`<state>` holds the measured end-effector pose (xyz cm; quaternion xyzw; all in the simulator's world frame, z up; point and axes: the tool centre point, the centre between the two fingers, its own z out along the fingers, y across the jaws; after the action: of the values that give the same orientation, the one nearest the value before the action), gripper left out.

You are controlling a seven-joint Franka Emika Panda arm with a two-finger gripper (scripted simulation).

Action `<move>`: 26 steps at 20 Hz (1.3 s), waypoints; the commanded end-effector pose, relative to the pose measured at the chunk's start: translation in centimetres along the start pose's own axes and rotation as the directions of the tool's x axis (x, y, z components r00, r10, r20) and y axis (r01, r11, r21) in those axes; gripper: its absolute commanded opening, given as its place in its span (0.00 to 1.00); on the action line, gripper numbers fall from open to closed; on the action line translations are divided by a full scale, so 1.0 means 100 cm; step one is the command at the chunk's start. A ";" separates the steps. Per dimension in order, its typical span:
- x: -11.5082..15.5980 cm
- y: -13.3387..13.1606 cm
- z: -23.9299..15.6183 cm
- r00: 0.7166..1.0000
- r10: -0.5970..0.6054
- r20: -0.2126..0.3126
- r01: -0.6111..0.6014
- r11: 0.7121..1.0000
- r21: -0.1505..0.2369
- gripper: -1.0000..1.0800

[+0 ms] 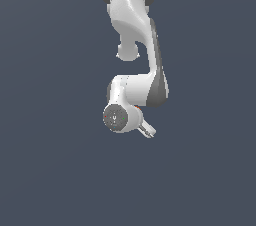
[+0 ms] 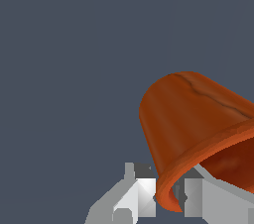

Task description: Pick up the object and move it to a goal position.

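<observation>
The object, a small orange-red cup (image 2: pixel 193 119), fills much of the wrist view. It is tilted, its closed base pointing away from the camera and its hollow mouth toward it. My gripper (image 2: pixel 166 177) is shut on the cup's rim wall, with one white finger (image 2: pixel 136 191) outside the cup and the other finger (image 2: pixel 203 191) inside it. In the exterior view the gripper (image 1: pixel 148 131) pokes out below the white wrist, and the arm hides the cup there.
A plain dark grey-blue surface (image 1: pixel 55 170) lies all around. The white arm (image 1: pixel 135 35) reaches down from the exterior view's top middle. I see no other objects and no goal marker.
</observation>
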<state>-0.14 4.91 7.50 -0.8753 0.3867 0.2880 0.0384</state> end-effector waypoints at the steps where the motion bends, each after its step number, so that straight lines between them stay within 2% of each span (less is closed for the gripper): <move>1: -0.009 -0.001 -0.004 1.000 -0.001 -0.002 0.001 1.000 0.001 0.00; 6: -0.037 -0.003 -0.015 1.000 -0.002 -0.001 0.002 1.000 0.001 0.00; 10: -0.072 -0.005 -0.028 1.000 -0.002 -0.001 0.002 1.000 0.000 0.00; 26: -0.257 -0.017 -0.099 1.000 -0.003 -0.002 0.003 1.000 -0.001 0.00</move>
<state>-7.44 19.03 27.63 -0.8760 0.3853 0.2876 0.0377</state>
